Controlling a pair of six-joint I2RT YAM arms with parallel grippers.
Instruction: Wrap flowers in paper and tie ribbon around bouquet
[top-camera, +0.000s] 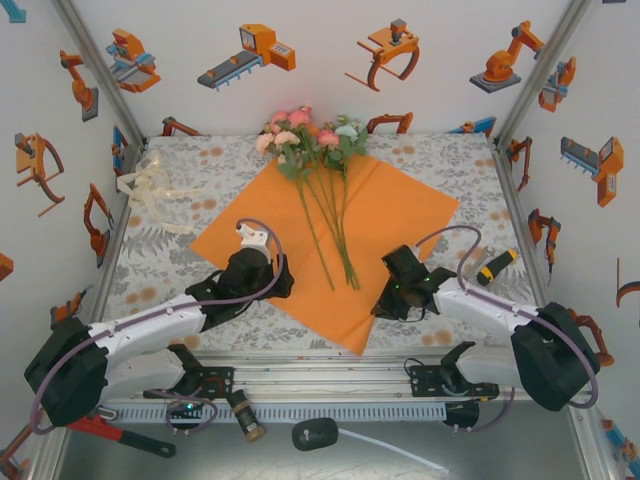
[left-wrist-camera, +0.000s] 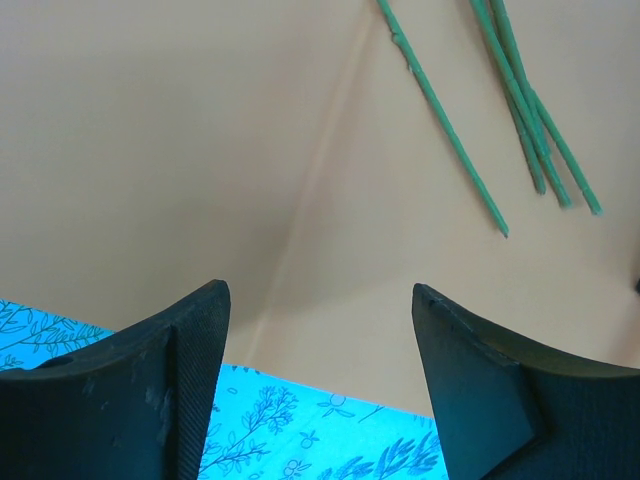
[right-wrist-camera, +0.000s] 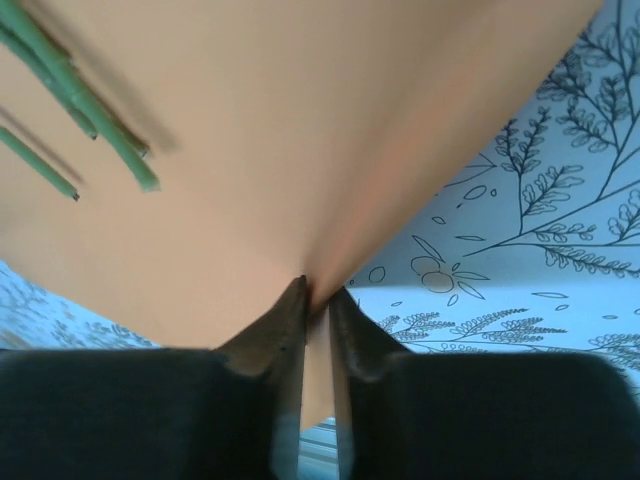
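Left gripper (left-wrist-camera: 318, 290) gap: unobstructed, paper (left-wrist-camera: 200, 150) spread flat ahead.
Ahead-right: crossed by flower stems (left-wrist-camera: 450, 130).
Right gripper (right-wrist-camera: 318, 290) gap: filled by paper edge.

Matt orange paper (top-camera: 390, 215), thin and smooth with one soft crease, lies on a printed tablecloth (top-camera: 200, 165) of dull cloth. The flowers (top-camera: 298, 120) carry fabric-like petals on slick green plastic stems (left-wrist-camera: 450, 130). The ribbon (top-camera: 150, 190) is sheer and faintly glossy. The left gripper (left-wrist-camera: 318, 290) has fingers (left-wrist-camera: 180, 390) of scuffed matt black plastic, finely ribbed on the inner face; the arm shells (top-camera: 160, 325) are smooth white plastic, the frame rail (top-camera: 330, 375) bare metal
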